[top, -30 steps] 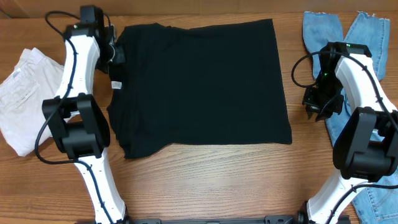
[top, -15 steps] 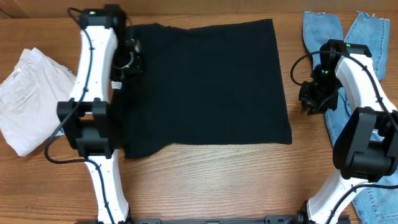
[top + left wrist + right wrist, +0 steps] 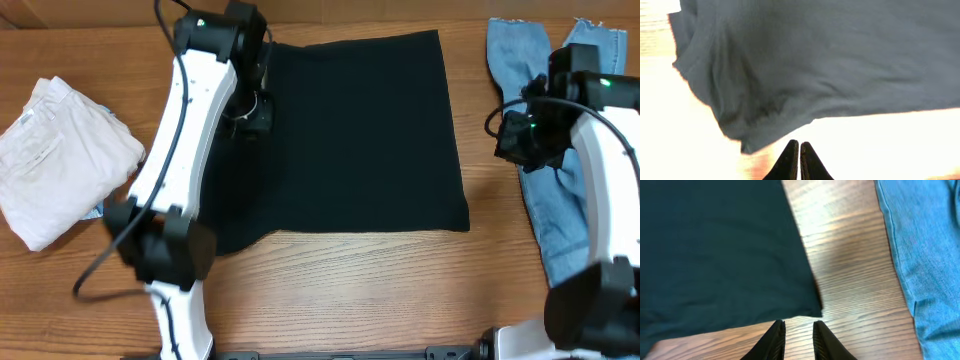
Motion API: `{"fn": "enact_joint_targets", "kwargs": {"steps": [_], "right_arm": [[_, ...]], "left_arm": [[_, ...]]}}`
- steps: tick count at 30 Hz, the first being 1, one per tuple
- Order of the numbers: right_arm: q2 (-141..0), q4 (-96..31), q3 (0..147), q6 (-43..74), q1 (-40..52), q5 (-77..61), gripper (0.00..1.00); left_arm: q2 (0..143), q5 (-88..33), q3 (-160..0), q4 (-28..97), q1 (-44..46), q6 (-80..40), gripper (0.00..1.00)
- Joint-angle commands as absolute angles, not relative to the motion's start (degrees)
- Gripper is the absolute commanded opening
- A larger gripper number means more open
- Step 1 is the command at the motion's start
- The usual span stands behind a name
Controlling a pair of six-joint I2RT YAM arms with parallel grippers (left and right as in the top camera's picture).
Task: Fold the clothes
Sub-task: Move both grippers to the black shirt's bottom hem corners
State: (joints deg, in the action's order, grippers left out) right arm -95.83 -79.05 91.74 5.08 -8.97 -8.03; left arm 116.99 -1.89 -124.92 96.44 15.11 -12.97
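**Clerk:** Entry one, the piece to be folded?

**Keeper:** One plain black garment [image 3: 360, 140] of soft thin fabric, roughly rectangular. It is spread flat across the middle of the brown wood-grain table [image 3: 350, 290]. Its left margin is covered in the overhead view by the white left arm [image 3: 190, 110]. A rumpled, creased edge is recorded in the left wrist view.

**Clerk:** Entry two?

**Keeper:** The black two-finger left gripper [image 3: 799, 150]. Its tips are pressed together, and no cloth is seen between them. From above it is placed over the garment's upper left part. In its own camera the tips are framed against bright table, just beside the rumpled edge. It is not in contact with the fabric.

**Clerk:** Entry three?

**Keeper:** The black two-finger right gripper [image 3: 799, 330]. Its fingers are parted narrowly, and wood grain is seen in the gap. It is held over bare table near a corner of the garment, with nothing gripped.

**Clerk:** Sundries?

**Keeper:** One pair of light blue denim jeans [image 3: 515, 55] is laid along the right side, partly under the white right arm [image 3: 600, 150]. One crumpled white cloth bundle [image 3: 60, 165] is listed at the left, apart from the garment.
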Motion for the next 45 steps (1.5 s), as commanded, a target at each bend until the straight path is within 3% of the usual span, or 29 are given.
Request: {"fn": "enact_joint_targets", "kwargs": {"steps": [1, 7, 17, 21, 25, 29, 36, 45], "right_arm": [[-92.55, -79.42, 91.57, 4.69, -9.02, -10.41, 0.23], [-88.62, -80.07, 89.12, 5.82, -8.99, -10.83, 0.23], [-81.49, -74.87, 75.53, 9.26, -3.14, -10.79, 0.24], [-79.07, -72.86, 71.99, 11.79, 2.37, -9.67, 0.24], [-79.09, -72.16, 71.94, 13.63, 6.04, -8.47, 0.25], [-79.13, -70.96, 71.94, 13.85, 7.92, -8.45, 0.28], [-79.20, -69.65, 71.94, 13.78, 7.99, -8.43, 0.30], [-79.50, -69.67, 71.94, 13.76, 7.99, -6.87, 0.34]], "left_arm": [[108.64, -0.60, -118.74, 96.84, 15.46, -17.56, 0.07], [93.67, 6.66, -102.04, 95.83, 15.57, -22.37, 0.07], [64.71, 4.95, -69.17, 76.60, 15.57, -23.38, 0.11], [57.69, 2.09, -53.76, 67.77, 15.57, -22.70, 0.29], [58.37, -2.87, -45.98, 60.27, 15.57, -23.07, 0.45], [61.06, -3.70, -42.09, 58.85, 15.57, -26.39, 0.45], [66.46, 7.97, -38.98, 55.92, 15.55, -30.28, 0.46], [76.73, 9.54, -36.84, 43.55, 15.51, -30.22, 0.47]]}}
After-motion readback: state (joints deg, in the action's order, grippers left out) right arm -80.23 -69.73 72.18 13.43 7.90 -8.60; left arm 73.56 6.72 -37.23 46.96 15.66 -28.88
